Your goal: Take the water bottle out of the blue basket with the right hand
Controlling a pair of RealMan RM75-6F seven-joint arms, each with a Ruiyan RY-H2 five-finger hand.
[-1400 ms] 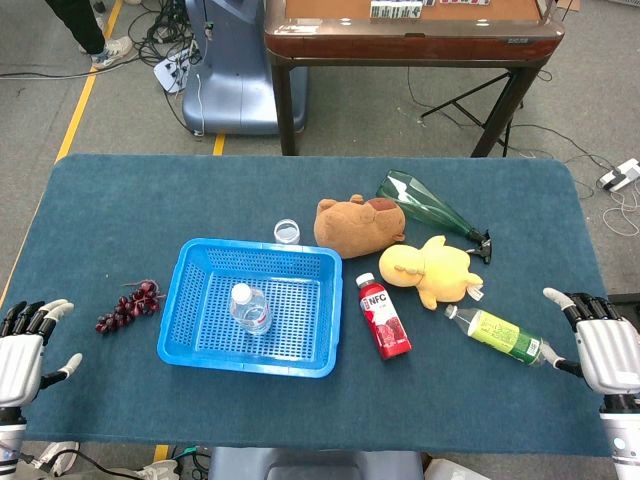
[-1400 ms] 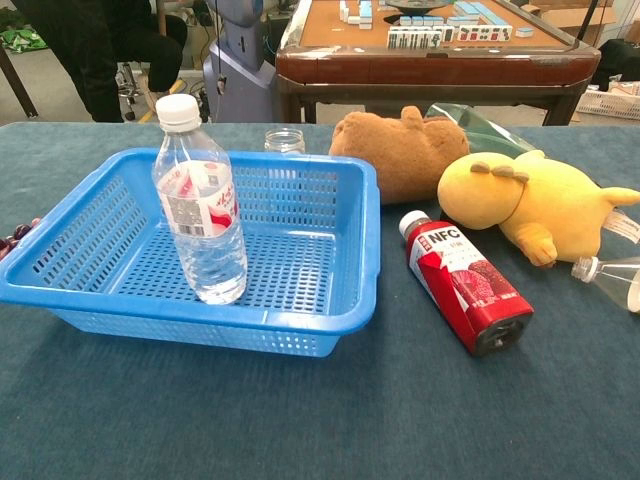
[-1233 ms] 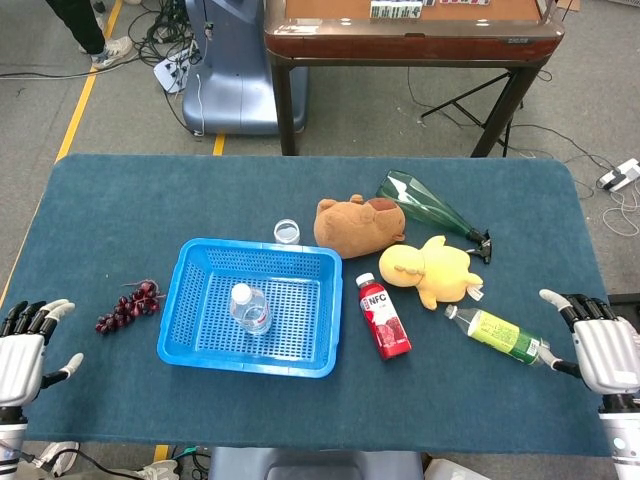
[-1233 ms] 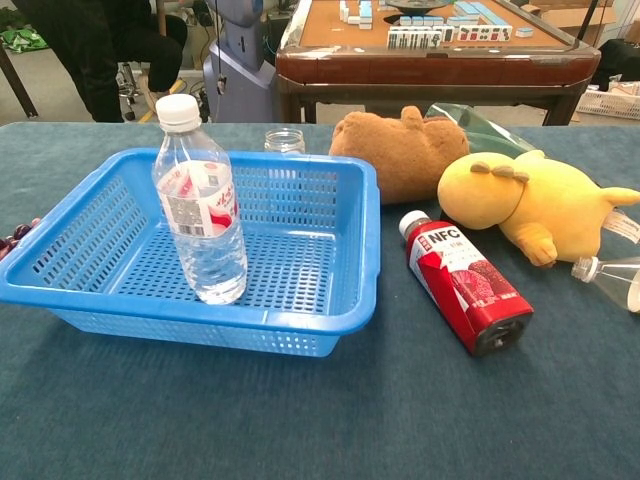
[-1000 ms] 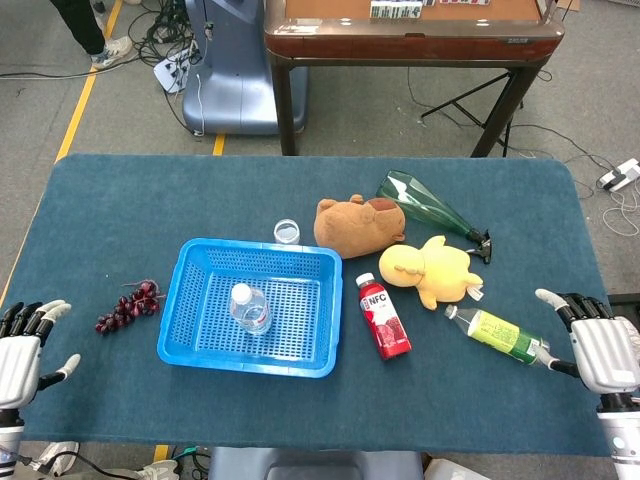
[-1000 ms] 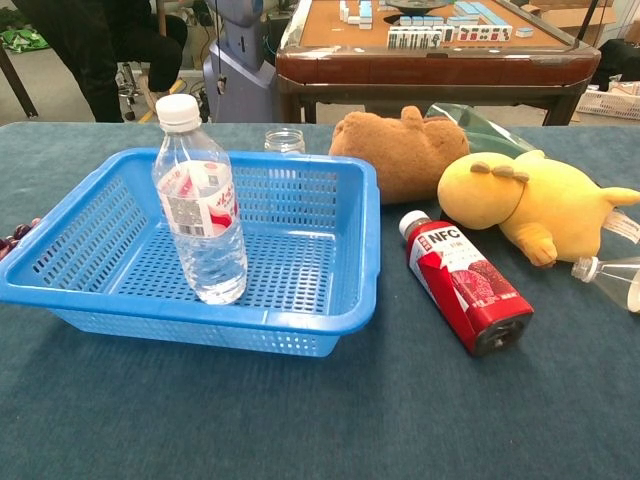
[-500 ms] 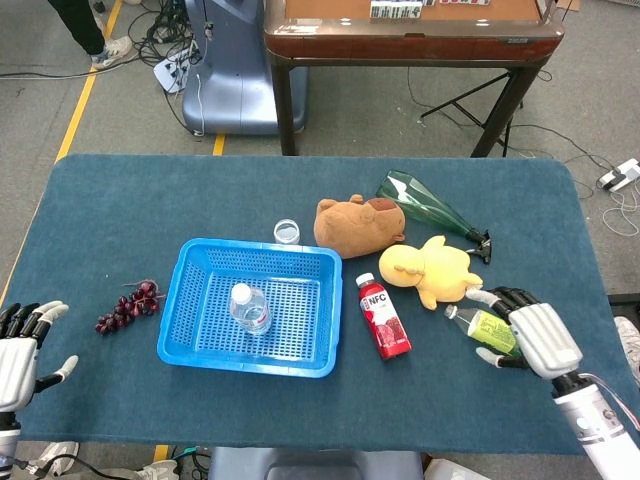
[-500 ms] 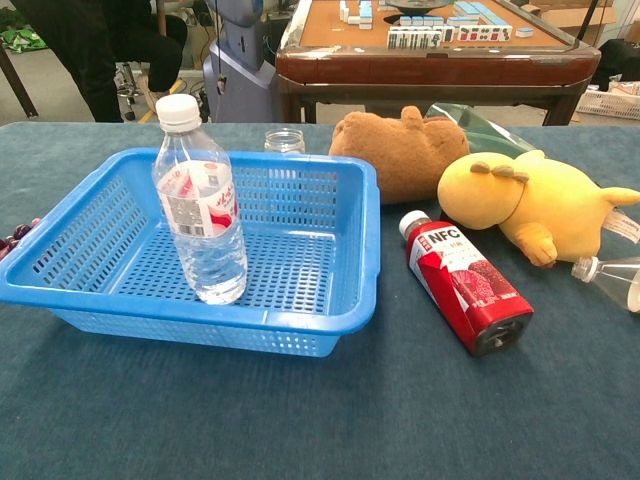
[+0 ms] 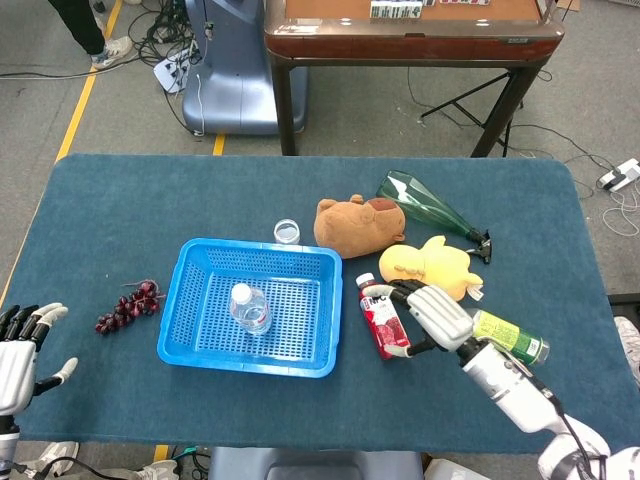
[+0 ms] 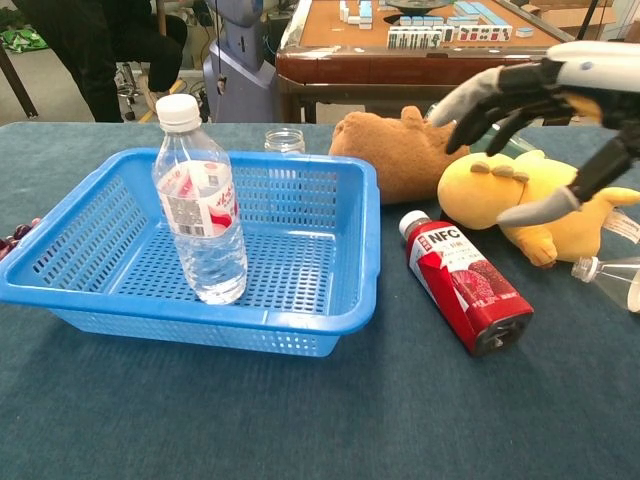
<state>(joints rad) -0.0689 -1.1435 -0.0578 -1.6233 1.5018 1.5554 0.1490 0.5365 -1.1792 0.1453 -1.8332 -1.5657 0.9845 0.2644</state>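
From overhead first: blue basket (image 9: 190, 335) of perforated plastic, rectangular, sitting on the felt-like teal table (image 9: 120, 210), with the water bottle (image 9: 250, 308) upright inside it, white cap up. Right hand (image 9: 425, 318) hovering beside the basket, over the red juice bottle (image 9: 384, 322), fingers spread and gripping nothing. Left hand (image 9: 20, 355) raised at the table's near left corner, fingers splayed, also empty, partly cut off by the frame. Dark grapes (image 9: 126, 307) left of the basket. Small clear jar (image 9: 287, 231) just behind it. Brown plush (image 9: 358, 225) and yellow plush (image 9: 432, 268) lying soft and rounded; green-labelled bottle (image 9: 508, 337) half hidden behind the right arm.

Chest view now: water bottle (image 10: 200, 205) clear, ribbed, standing in the basket (image 10: 300, 310) at its left-middle. Right hand (image 10: 535, 110) high on the right, open, in front of the yellow plush (image 10: 520, 200). Juice bottle (image 10: 463, 285) lying flat. Left hand out of shot.
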